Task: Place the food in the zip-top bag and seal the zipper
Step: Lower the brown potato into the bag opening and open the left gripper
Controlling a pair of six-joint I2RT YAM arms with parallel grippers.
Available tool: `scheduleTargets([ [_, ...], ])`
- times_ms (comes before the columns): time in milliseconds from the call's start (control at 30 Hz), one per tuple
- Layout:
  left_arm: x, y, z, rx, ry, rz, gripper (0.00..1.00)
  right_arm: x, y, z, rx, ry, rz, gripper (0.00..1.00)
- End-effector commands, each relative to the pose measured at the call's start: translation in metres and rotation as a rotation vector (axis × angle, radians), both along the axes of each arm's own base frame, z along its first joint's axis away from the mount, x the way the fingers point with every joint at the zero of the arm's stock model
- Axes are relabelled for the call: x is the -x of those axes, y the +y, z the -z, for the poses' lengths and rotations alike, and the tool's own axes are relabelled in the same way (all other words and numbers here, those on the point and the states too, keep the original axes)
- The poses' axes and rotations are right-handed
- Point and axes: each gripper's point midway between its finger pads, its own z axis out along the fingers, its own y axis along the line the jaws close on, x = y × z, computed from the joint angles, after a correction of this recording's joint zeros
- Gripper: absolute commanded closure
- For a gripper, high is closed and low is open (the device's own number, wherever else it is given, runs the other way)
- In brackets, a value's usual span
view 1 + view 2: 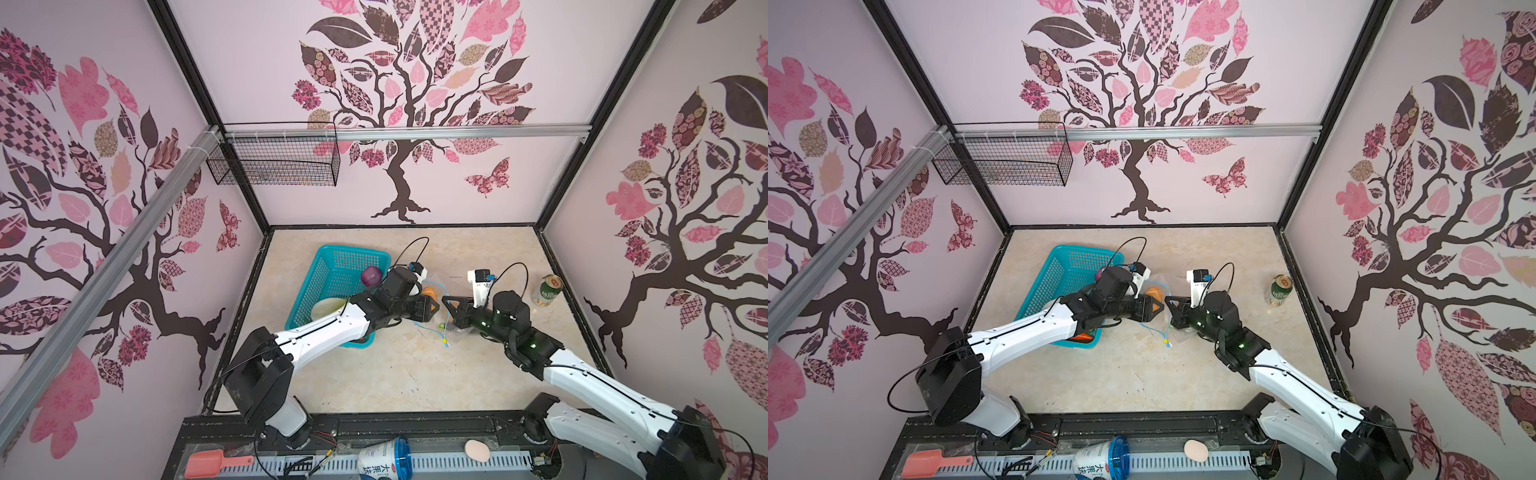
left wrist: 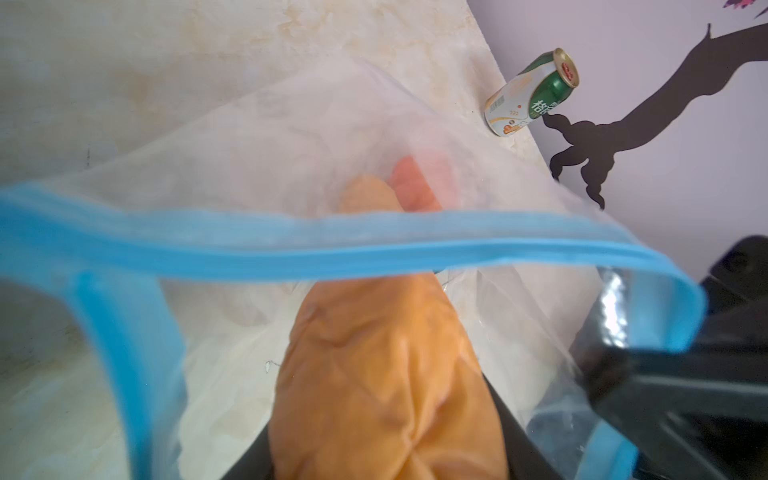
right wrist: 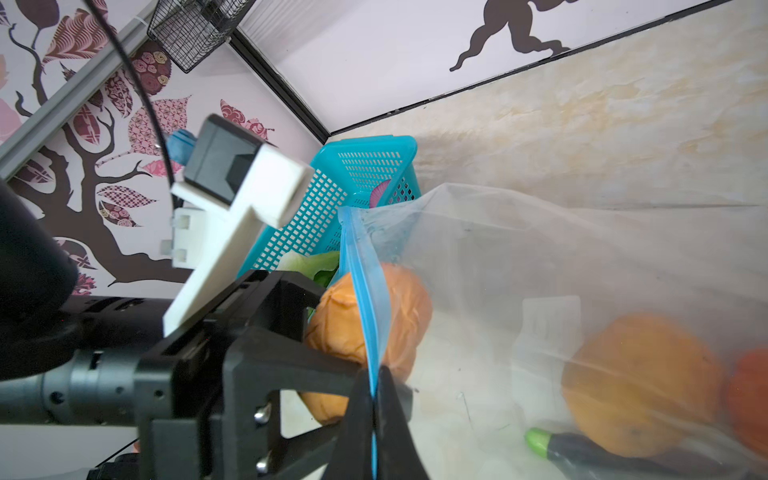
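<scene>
1. Zip-top bag (image 3: 540, 249): clear, crinkly, with a white label patch. It is held up by its rim with its mouth open toward the left jaws.
2. Zipper (image 3: 365, 291): light-blue strip. One stretch is pinched flat in the right gripper (image 3: 376, 399), whose jaws are pressed together on it. The rest loops slack just ahead of the left jaws.
3. Tan potato (image 2: 386, 374): wrinkly, orange-tan, clamped between the jaws of the left gripper (image 1: 432, 307). It sits at the bag mouth, partly past the blue strip.
4. Deeper in the bag, beyond the right jaws: orange pumpkin (image 3: 636, 382), with a dark eggplant (image 3: 582, 451) touching it, green tip showing.
5. Behind the left jaws: teal basket (image 3: 291, 232) holding green lettuce (image 3: 311, 264) and a purple onion (image 1: 371, 275).
6. Green can (image 1: 547, 291): well apart from both jaws.
</scene>
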Motion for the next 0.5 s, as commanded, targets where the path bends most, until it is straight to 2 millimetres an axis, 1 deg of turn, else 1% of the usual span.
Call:
scheduleTargets([
  [0,-0.011,-0.003,-0.004,-0.031,-0.009,-0.032,0.52,0.005,0.004,-0.013,-0.043,-0.037,-0.03,1.0],
  [67,-0.013,-0.005,0.002,-0.047,0.0,-0.031,0.51,0.005,0.004,-0.012,-0.045,-0.033,-0.031,1.0],
  [267,-0.011,-0.008,0.021,-0.07,0.049,-0.028,0.5,0.006,0.003,-0.009,-0.04,-0.026,-0.03,1.0],
  [367,-0.01,-0.008,0.023,-0.073,0.054,-0.028,0.47,0.005,0.002,-0.008,-0.038,-0.026,-0.025,1.0],
  [467,-0.009,-0.007,0.024,-0.073,0.056,-0.026,0.41,0.005,0.002,-0.009,-0.041,-0.029,-0.023,1.0],
])
